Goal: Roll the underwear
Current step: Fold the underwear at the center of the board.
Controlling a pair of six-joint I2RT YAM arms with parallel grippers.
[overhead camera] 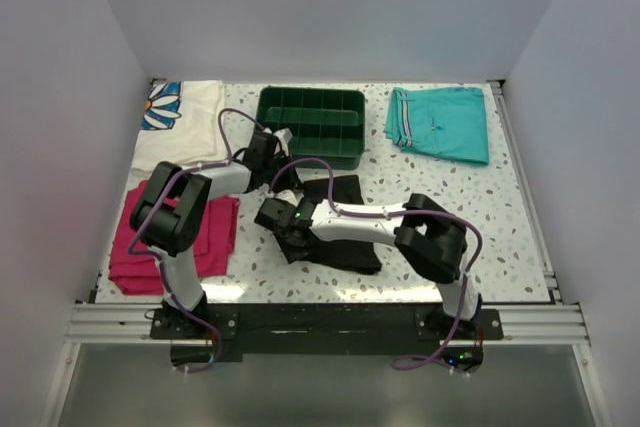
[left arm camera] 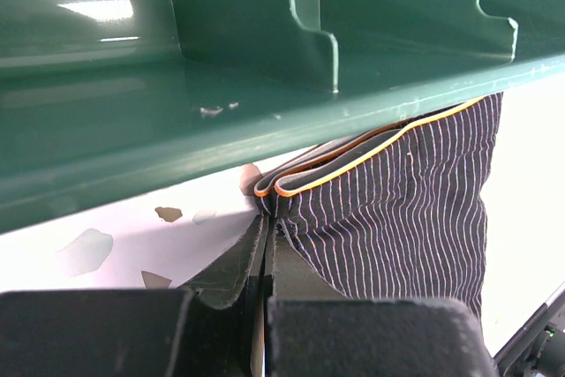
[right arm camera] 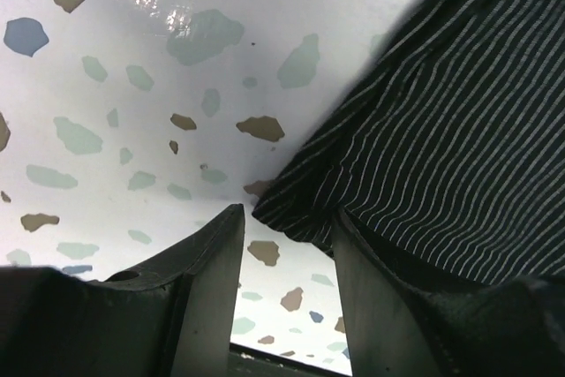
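Observation:
The black finely striped underwear (overhead camera: pixel 345 219) lies on the speckled table just in front of the green tray (overhead camera: pixel 262 117). My left gripper (overhead camera: pixel 285 175) is at its far-left corner by the tray wall. In the left wrist view my left gripper (left arm camera: pixel 267 222) is shut on the orange-edged hem of the underwear (left arm camera: pixel 397 200), right under the tray's wall (left arm camera: pixel 221 130). My right gripper (overhead camera: pixel 281 223) is at the near-left corner. In the right wrist view my right gripper (right arm camera: pixel 284 222) is open, with the edge of the underwear (right arm camera: pixel 459 121) between the tips and against the right finger (right arm camera: pixel 380 297).
A folded magenta cloth (overhead camera: pixel 215 239) lies at the near left under the left arm. A white flowered cloth (overhead camera: pixel 185 117) lies at the far left. Teal shorts (overhead camera: pixel 440 123) lie at the far right. The green tray has several compartments.

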